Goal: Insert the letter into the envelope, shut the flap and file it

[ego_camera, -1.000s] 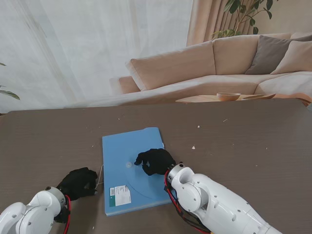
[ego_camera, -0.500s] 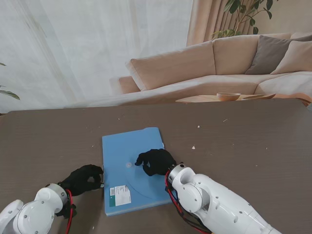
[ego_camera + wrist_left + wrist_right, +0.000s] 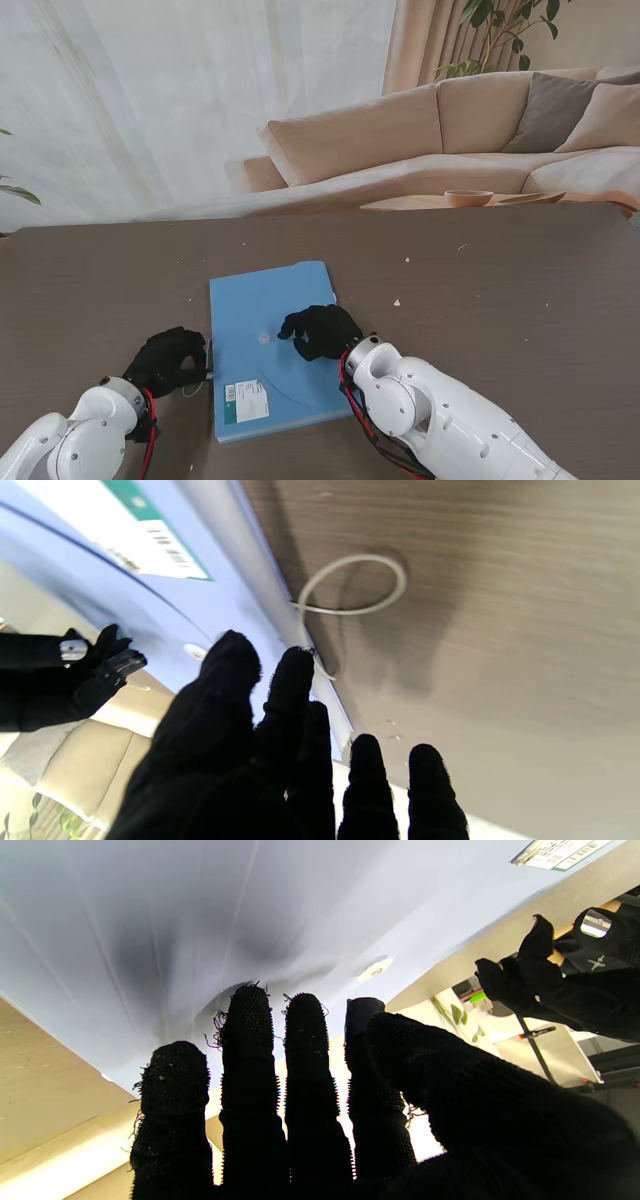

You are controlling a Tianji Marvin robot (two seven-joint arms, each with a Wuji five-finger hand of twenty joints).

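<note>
One label [image 3: 246, 401] sits on the blue envelope [image 3: 272, 310], white with a green band and a barcode, near the corner closest to me on my left; its print is too small to read. The envelope lies flat on the brown surface [image 3: 500, 290] between my two arms, its long axis running away from me, tilted slightly, with the notched short end at the far side. A small round button [image 3: 264, 338] shows near its middle.

My right robot hand [image 3: 320, 330] hovers just above the envelope's right half, fingers [image 3: 248, 1020] spread side by side over the blue sheet just beside the button, gripping nothing.

My left robot hand [image 3: 168, 362] is held above the surface just beside the envelope's left edge. In the left wrist view its fingertips [image 3: 295, 665] reach that edge, where a white string loop [image 3: 350, 582] curls out onto the surface. Those fingers do not pinch the string; I cannot tell whether they touch it.
</note>
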